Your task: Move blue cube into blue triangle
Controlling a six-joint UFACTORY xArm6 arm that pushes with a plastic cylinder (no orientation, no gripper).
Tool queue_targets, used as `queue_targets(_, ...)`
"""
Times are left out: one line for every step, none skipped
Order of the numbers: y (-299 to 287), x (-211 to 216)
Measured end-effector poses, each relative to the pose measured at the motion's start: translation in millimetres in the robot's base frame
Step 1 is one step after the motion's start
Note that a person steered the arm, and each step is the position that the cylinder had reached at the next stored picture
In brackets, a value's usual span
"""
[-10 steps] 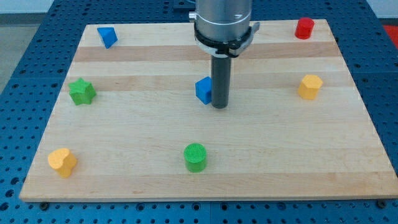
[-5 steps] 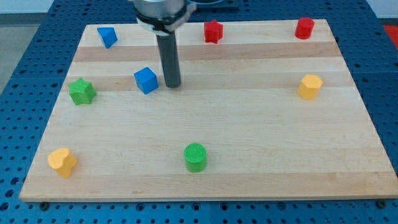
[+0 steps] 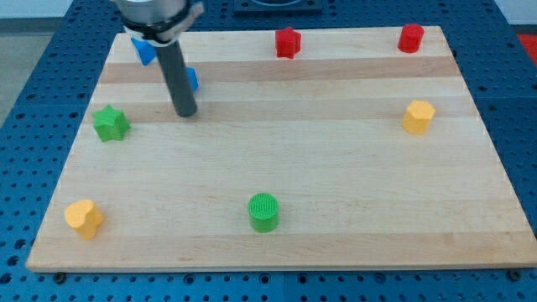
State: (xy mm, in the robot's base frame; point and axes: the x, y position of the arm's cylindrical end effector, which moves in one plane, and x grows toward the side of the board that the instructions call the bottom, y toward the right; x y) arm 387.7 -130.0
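Pale wooden board on a blue perforated table. Our rod has no jaws, holds nothing; my tip sits upper left, just below the blue cube, which peeks out behind the rod. Blue triangle near, up-left, partly hidden. Around: green star, red star, red cylinder, orange hexagon, green cylinder, orange heart.
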Motion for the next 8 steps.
queue_targets(8,-24)
queue_targets(-17,-53)
queue_targets(-29,-61)
queue_targets(-34,-55)
queue_targets(-58,-76)
queue_targets(-73,-90)
queue_targets(-60,-77)
queue_targets(7,-41)
